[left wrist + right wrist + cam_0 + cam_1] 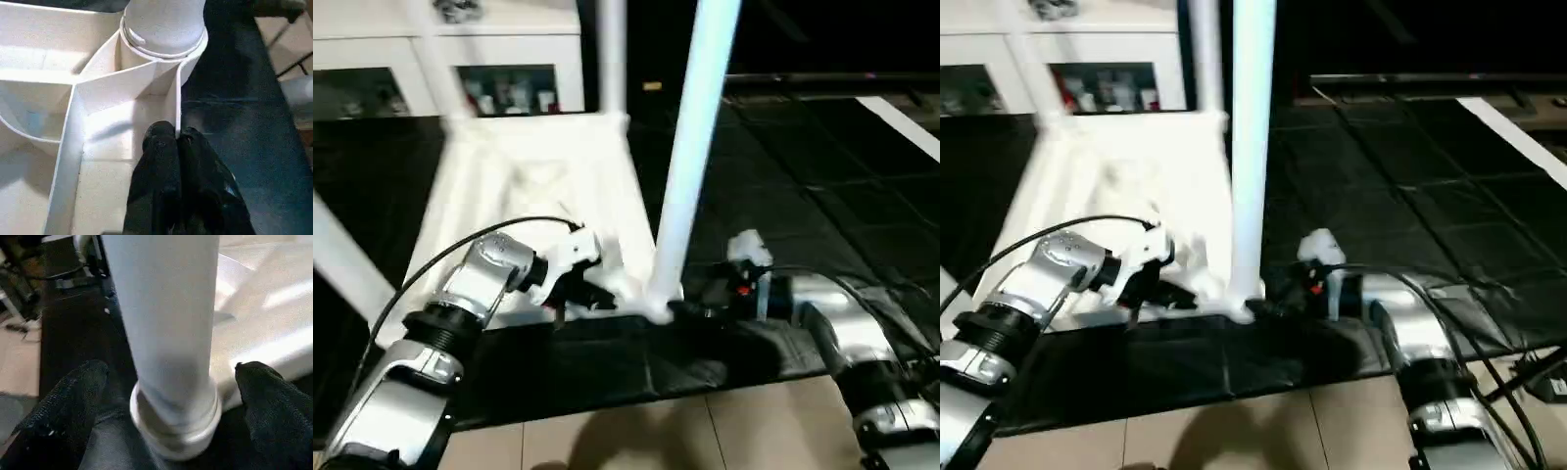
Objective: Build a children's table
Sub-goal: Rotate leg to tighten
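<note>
The white table top lies upside down on a black mat, its ribbed underside facing up. A long white leg stands upright in the near right corner socket. My left gripper is shut on the thin rim wall of the top, just beside that socket. My right gripper is open, with one black finger on each side of the leg's base, neither touching it. Other legs rise at the far corner and at the left.
A white glass-door cabinet stands behind the table top. The black mat stretches to the right and ends near me at a beige tiled floor. Cables lie on the floor by the mat.
</note>
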Controlling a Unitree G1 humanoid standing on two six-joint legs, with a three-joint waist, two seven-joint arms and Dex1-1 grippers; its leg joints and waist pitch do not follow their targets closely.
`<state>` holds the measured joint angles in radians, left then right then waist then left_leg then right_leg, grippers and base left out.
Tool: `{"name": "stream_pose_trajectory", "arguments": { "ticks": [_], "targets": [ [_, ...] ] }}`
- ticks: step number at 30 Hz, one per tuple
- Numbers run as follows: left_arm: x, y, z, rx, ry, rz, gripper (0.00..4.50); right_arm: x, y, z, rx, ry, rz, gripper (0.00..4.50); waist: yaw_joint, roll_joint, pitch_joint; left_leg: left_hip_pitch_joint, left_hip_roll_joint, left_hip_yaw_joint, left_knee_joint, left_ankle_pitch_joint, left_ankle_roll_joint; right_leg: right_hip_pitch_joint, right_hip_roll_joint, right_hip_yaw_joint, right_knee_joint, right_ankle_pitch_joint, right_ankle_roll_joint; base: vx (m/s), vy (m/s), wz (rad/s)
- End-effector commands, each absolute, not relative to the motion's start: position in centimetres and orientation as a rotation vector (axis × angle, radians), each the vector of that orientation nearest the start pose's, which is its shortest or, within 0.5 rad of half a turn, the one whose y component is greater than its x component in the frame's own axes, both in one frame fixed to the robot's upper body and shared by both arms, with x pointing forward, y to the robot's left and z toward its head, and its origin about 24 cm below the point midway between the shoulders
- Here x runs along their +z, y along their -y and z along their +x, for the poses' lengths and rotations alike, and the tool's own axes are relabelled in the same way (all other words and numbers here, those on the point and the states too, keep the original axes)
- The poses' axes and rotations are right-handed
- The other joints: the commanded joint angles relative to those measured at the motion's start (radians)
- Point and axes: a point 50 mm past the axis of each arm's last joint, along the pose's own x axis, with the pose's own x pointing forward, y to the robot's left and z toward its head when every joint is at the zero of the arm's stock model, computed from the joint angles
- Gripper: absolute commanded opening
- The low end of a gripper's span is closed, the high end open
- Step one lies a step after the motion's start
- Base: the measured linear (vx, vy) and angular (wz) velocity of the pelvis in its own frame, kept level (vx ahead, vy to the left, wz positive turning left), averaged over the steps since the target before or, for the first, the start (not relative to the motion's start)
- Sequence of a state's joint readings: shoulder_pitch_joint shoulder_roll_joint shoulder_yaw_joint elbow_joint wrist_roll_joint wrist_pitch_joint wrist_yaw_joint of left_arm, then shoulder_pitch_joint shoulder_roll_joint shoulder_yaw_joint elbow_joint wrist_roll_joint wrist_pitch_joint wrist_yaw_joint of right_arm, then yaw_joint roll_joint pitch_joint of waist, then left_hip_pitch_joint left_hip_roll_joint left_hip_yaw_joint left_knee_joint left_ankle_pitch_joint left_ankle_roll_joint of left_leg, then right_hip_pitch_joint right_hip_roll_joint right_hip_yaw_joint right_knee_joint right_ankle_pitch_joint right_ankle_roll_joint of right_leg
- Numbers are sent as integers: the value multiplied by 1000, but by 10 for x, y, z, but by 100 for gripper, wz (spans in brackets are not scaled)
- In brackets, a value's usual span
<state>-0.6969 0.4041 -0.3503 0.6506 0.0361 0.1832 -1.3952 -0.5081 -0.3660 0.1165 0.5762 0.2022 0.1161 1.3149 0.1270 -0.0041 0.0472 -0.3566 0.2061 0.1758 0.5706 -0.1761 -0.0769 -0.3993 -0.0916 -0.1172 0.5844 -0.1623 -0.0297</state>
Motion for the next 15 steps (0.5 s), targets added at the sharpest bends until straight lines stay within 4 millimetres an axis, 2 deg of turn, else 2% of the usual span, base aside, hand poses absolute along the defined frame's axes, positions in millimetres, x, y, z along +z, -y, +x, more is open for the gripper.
{"name": "stream_pose_trajectory", "arguments": {
  "ticks": [1,6,10,11,15],
  "targets": [
    [61,-128,319,-1542,-622,466,0,59,157,307,1365,-305,-81,447,-4,-1,-63,15,38,1,-60,-204,55,50,-65,59,-61,-242,-209,0,0,0],
    [64,-126,328,-1476,-575,497,0,61,156,309,1390,-308,-95,447,2,-8,-66,11,34,2,-57,-187,56,52,-66,61,-60,-249,-196,0,0,0],
    [66,-124,327,-1503,-573,469,0,61,156,307,1420,-308,-105,447,6,-11,-62,8,33,1,-56,-202,52,51,-67,62,-62,-303,-176,0,0,0],
    [67,-124,327,-1504,-571,468,27,61,156,307,1421,-309,-105,450,7,-11,-63,7,33,0,-56,-203,51,51,-68,62,-65,-326,-166,0,0,0],
    [65,-124,329,-1481,-551,484,27,60,157,306,1428,-312,-108,450,7,-10,-65,5,33,0,-54,-184,54,51,-66,62,-61,-297,-167,0,0,0]
  ]
}}
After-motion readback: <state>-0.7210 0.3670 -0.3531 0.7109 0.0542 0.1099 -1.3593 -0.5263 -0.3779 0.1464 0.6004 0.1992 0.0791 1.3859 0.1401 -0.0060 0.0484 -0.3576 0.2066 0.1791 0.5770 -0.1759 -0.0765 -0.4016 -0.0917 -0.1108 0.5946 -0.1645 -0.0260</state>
